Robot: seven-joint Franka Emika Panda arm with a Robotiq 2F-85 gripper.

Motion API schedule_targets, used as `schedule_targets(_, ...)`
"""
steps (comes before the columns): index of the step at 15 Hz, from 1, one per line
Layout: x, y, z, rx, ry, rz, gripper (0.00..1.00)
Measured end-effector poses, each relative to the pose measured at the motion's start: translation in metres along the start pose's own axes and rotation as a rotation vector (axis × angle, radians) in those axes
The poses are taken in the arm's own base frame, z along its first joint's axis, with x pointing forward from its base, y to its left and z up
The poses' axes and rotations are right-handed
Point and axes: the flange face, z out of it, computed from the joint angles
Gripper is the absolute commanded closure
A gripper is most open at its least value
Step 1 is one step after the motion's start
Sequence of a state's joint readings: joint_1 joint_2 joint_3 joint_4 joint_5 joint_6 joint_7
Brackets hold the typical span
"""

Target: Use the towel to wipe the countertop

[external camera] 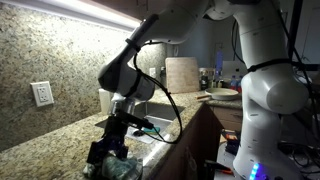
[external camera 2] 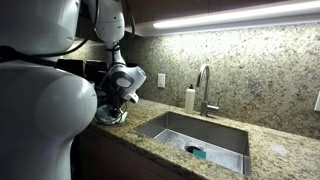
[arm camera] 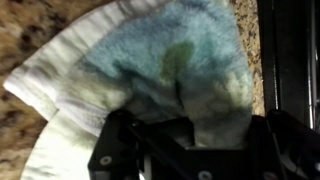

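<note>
While the gripper (arm camera: 178, 122) is clenched on a bunched fold of the towel (arm camera: 150, 60), the cloth sits in a crumpled heap on the speckled bench (arm camera: 25, 30), so the wiping stroke itself looks to be the step in hand, not the pick-up. In an exterior view the towel (external camera 2: 108, 117) lies near the sink (external camera 2: 190, 135), off one end of it and close to the bench's front edge. The next move probably calls for letting go of the towel on the granite, clear of the sink's rim.
</note>
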State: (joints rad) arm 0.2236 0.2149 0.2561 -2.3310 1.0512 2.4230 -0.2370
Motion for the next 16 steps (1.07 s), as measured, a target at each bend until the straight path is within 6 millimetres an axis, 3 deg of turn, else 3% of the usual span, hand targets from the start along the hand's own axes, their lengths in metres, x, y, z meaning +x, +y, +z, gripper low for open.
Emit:
schedule_targets(5,-0.022,0.049,-0.032,-0.040,0.075,0.125,1.00)
schedule_targets(9,-0.029,0.078,-0.054,-0.067,0.116,0.191,1.00)
schedule_targets(16,-0.029,0.081,-0.063,-0.157,0.115,0.146,1.00)
